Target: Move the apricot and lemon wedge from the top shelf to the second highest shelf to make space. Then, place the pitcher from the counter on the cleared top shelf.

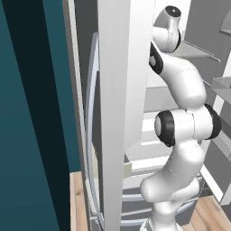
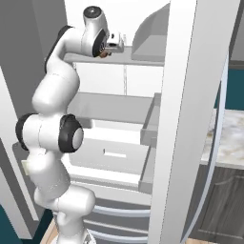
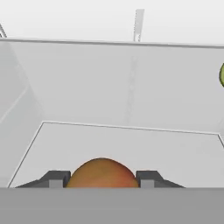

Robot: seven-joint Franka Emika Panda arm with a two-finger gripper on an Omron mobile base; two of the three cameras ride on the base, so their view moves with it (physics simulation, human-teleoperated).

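The apricot (image 3: 101, 171), round and orange-brown, sits between my two finger tips (image 3: 56, 179), and both pads press against its sides. My gripper (image 3: 101, 180) is shut on it just over the white top shelf (image 3: 131, 144). From the right base view the gripper (image 2: 108, 50) reaches in over the top shelf (image 2: 143, 61), with a bit of orange apricot (image 2: 102, 54) showing under the hand. The yellow-green lemon wedge (image 3: 222, 75) peeks in at the right edge of the hand view. The second highest shelf (image 2: 109, 107) lies below. The pitcher is out of view.
The open fridge door (image 2: 183, 119) stands close on the right, with the marbled counter (image 2: 228, 133) behind it. Drawers (image 2: 114, 152) sit under the shelves. A white panel (image 1: 119, 90) hides the hand in the left base view.
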